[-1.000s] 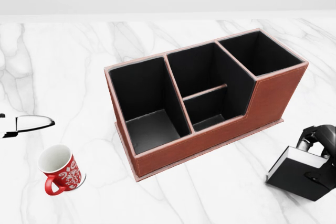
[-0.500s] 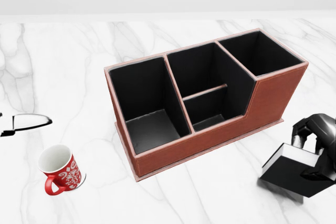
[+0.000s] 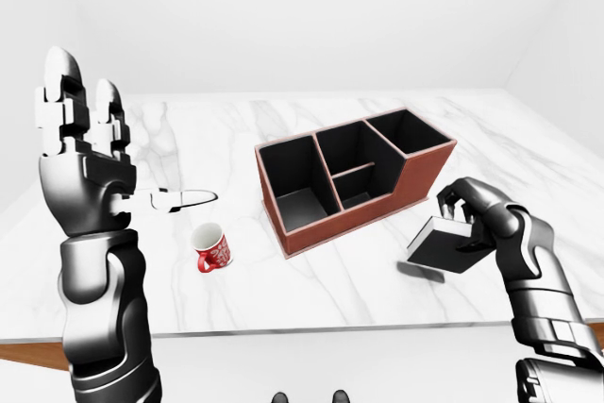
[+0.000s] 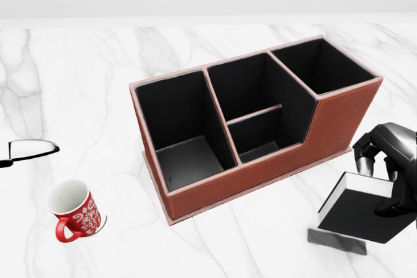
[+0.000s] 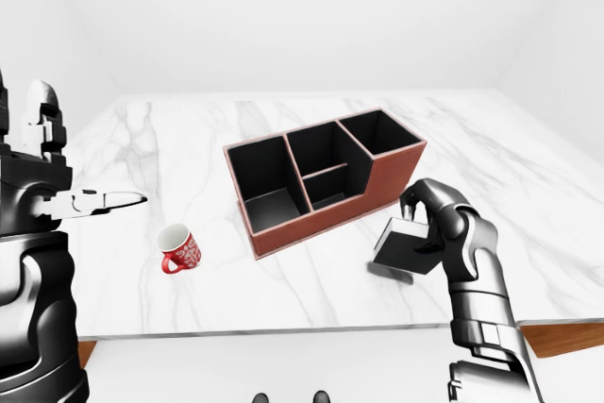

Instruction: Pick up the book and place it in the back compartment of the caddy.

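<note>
I have the right hand (image 4: 386, 161) clamped on the black book (image 4: 357, 213), lifted clear of the marble table (image 4: 78, 76), just right of the red-brown caddy (image 4: 254, 122). My left hand (image 3: 80, 153) is raised, fingers spread, gripping nothing; a red mug (image 4: 75, 211) sits at lower left in head view.

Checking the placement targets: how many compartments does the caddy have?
4. In the head view the caddy has a large one at left, two split by a low divider in the middle, upper and lower, and one at upper right. None look hidden.
</note>
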Motion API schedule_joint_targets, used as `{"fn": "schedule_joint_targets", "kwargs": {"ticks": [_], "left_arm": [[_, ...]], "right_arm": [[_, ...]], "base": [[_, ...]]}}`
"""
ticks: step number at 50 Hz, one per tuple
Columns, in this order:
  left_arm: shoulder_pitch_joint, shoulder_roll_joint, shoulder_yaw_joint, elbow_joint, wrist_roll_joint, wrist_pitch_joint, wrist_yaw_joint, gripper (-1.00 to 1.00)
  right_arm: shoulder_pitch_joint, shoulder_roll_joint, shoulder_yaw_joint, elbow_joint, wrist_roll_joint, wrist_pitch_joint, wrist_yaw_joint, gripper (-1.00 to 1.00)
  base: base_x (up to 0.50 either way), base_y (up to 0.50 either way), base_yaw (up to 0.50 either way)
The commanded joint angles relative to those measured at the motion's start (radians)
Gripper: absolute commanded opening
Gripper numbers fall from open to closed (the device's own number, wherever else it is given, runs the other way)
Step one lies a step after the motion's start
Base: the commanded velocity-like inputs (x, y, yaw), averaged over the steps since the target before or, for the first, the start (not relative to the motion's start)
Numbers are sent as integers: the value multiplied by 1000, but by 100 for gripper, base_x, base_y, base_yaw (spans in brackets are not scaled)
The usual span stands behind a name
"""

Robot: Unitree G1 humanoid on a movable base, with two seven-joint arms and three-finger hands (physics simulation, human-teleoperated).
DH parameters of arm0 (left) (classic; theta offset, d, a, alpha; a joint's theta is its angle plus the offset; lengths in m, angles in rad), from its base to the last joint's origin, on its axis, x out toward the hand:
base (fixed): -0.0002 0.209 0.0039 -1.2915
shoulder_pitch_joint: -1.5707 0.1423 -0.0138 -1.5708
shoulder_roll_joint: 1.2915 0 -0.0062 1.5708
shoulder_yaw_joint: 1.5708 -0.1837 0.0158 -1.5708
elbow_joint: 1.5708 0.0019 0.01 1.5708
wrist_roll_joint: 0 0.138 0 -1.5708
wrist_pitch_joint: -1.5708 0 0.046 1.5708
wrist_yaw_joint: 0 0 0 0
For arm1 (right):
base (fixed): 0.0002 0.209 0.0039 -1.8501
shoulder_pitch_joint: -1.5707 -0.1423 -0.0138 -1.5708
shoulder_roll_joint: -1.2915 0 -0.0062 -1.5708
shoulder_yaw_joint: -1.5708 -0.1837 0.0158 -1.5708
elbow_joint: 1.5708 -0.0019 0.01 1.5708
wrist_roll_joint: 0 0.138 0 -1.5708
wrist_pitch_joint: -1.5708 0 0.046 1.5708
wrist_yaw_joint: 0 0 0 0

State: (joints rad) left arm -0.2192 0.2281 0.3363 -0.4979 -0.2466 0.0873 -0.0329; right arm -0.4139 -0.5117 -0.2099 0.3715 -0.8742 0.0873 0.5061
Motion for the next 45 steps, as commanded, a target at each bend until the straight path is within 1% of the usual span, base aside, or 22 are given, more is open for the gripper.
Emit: {"fn": "schedule_joint_targets", "kwargs": {"ticks": [1, 10, 23, 30, 38, 45], "left_arm": [[-2, 5, 6, 0, -8, 0, 3, 100], [-4, 8, 8, -1, -12, 0, 5, 100], [-6, 8, 5, 6, -12, 0, 7, 100], [-8, 9, 7, 9, -15, 0, 7, 100], [-10, 11, 7, 20, -16, 0, 8, 100], [-12, 13, 7, 24, -17, 0, 9, 100]], "right_arm": [[20, 11, -20, -148, -62, 0, 96, -100], [44, 26, -28, -242, -119, 0, 192, -100], [49, 24, -55, -391, -161, 0, 192, -100], [23, 24, -57, -462, -183, 0, 192, -100], [-34, 20, -45, -521, -208, 0, 192, -100], [-44, 33, -35, -552, -225, 0, 192, -100]], "base": [[0, 0, 0], [0, 0, 0], [0, 0, 0], [0, 0, 0], [0, 0, 0], [0, 0, 0]]}}
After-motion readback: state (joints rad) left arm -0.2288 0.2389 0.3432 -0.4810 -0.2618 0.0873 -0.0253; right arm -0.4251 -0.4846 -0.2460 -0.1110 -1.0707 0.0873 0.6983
